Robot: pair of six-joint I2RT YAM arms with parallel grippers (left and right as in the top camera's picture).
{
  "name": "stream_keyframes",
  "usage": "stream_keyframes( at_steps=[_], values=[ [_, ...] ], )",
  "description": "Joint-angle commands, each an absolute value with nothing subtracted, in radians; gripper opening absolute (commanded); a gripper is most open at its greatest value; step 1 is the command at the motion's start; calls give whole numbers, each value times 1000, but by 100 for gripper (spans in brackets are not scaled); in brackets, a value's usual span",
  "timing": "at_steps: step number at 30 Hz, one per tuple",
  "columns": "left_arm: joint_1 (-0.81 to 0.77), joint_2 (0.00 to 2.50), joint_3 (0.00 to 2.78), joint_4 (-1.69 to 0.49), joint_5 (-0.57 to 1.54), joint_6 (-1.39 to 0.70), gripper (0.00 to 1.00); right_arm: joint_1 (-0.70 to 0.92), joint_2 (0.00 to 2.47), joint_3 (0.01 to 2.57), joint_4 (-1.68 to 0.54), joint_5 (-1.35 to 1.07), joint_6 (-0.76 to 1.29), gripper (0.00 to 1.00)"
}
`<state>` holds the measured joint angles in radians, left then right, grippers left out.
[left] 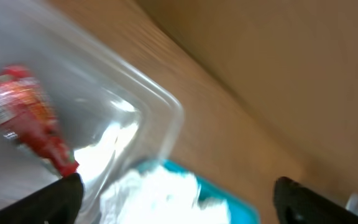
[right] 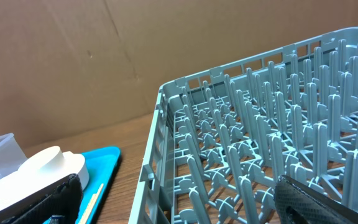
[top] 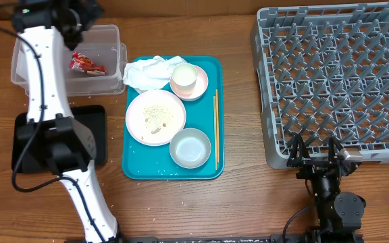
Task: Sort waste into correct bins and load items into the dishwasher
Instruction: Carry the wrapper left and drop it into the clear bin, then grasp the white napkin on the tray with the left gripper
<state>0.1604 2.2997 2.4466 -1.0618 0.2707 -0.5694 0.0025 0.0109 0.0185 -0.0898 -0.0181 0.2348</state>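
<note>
A red snack wrapper (top: 86, 64) (left: 30, 118) lies inside the clear tub (top: 113, 40) (left: 160, 106) at the back left. Just above it my left gripper (top: 74, 28) (left: 182, 208) hangs open, holding nothing. A crumpled white napkin (top: 150, 71) (left: 154, 193) rests on the teal tray (top: 211, 169), beside a cup (top: 184, 78) on a saucer, a crumb-covered plate (top: 155, 116) and a bowl (top: 190, 148). The black tray (top: 98, 128) is partly hidden under my left arm. My right gripper (top: 314, 150) (right: 176, 205) stands open at the front edge of the grey dish rack (top: 336, 81) (right: 260, 155).
Wooden chopsticks (top: 215, 128) (right: 95, 196) lie along the teal tray's right side. Bare wooden table runs between the tray and the rack. A brown cardboard wall (right: 104, 62) stands behind the table.
</note>
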Motion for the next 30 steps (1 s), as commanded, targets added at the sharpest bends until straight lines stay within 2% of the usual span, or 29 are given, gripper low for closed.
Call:
stream_keyframes(
  at_steps=[1, 2, 4, 8, 12, 23, 27, 30],
  values=[
    [34, 2255, 2450, -1120, 321, -165, 91, 9, 3, 8, -84, -9, 231, 100],
    [-16, 2270, 2448, -1163, 224, -99, 87, 9, 3, 8, -84, -9, 231, 100],
    [-57, 2288, 2447, -1189, 167, -39, 81, 9, 3, 8, -84, -9, 231, 100],
    [-127, 2337, 2447, -1208, 118, 104, 81, 9, 3, 8, -84, -9, 231, 100],
    [-170, 2408, 2447, -1200, -30, 109, 79, 9, 3, 8, -84, -9, 231, 100],
    [-157, 2567, 2447, -1223, 8, 127, 77, 9, 3, 8, -84, -9, 231, 100],
    [-158, 2613, 2447, -1226, 8, 97, 68, 9, 3, 8, -84, -9, 231, 100],
    [-158, 2631, 2446, -1226, 8, 96, 66, 9, 3, 8, -84, -9, 231, 100]
  ],
)
